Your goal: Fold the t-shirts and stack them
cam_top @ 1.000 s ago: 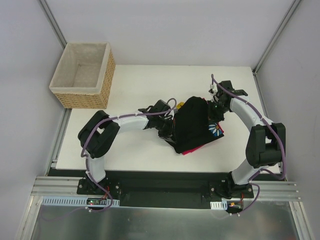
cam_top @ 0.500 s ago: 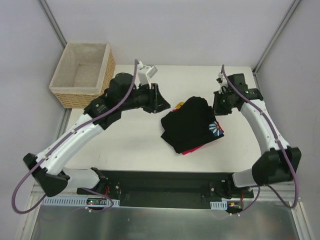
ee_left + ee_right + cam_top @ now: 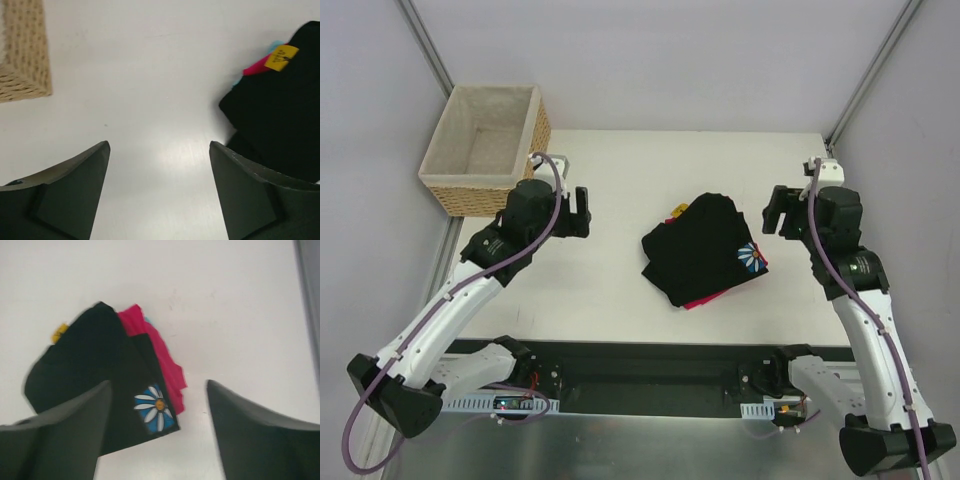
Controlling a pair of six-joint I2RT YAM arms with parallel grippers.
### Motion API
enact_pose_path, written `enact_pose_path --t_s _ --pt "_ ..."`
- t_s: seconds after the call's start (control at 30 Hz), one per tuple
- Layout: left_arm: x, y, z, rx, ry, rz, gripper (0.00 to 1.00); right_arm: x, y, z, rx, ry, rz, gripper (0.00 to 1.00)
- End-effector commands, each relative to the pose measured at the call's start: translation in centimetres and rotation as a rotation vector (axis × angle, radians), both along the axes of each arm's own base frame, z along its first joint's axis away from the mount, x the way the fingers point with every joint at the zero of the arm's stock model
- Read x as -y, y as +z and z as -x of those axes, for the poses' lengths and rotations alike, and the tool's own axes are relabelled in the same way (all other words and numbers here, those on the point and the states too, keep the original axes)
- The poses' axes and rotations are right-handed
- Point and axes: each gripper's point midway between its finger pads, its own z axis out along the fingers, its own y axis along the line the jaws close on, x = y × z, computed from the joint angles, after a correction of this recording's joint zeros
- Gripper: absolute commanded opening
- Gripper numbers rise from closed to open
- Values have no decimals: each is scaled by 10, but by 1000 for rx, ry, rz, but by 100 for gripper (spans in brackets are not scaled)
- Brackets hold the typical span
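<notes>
A white table is enclosed by pale grey walls. A woven wicker basket, lined with pale cloth, is set upright at the table's far left corner. Metal frame posts are seen rising from the table's far corners. A black rail is fixed along the table's near edge, and a grey metal sheet is laid just beyond that edge.
</notes>
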Motion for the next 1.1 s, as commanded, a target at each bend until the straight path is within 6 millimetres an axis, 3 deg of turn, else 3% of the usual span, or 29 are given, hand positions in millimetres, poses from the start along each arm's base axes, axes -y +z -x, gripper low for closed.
enact_pose_path --t_s 0.0,0.2,0.23,0.27,0.3,0.37,0.4,0.47,0.53,0.57,0.6,0.67,0.7,0.73,0.77,0.83,0.97,1.07 --pt "-53 -5 -5 90 148 -183 83 33 -16 -6 -34 -166 102 96" --pt "-85 -62 -5 41 212 -271 87 58 -36 -2 55 -257 192 96" --pt "-88 -65 -6 48 223 -255 87 58 -22 -3 150 -254 191 96" --pt "-91 -67 -5 55 235 -239 88 58 -43 -2 134 -246 203 96" --pt "-94 -78 -3 38 234 -216 88 57 -45 0 148 -232 207 96" --pt "-110 -76 -8 79 285 -166 90 52 -51 3 156 -190 213 96" --pt "-114 -92 -5 63 283 -157 90 53 -54 5 149 -193 214 96" --pt "-130 -91 -12 110 334 -114 90 57 -59 8 138 -216 214 96" --pt "-144 -103 -11 108 389 -128 90 59 -68 8 127 -227 217 96" --pt "-145 -97 -17 150 398 -113 90 58 -73 7 116 -220 224 96" --pt "-144 -107 -15 145 382 -127 89 57 -81 7 104 -213 229 96" --pt "-145 -106 -21 196 381 -135 87 54 -93 6 87 -192 235 96" --pt "-150 -116 -19 193 398 -156 86 54 -91 2 116 -191 230 96" --pt "-154 -116 -19 204 419 -164 86 53 -108 4 97 -180 237 96" --pt "-158 -116 -18 218 441 -168 86 48 -111 3 105 -150 231 96" --pt "-156 -116 -18 254 427 -158 84 44 -121 2 101 -118 238 96" --pt "-157 -116 -16 307 432 -149 86 58 -123 0 73 -195 278 96" --pt "-150 -118 -18 310 378 -159 85 59 -132 -3 53 -197 285 96"
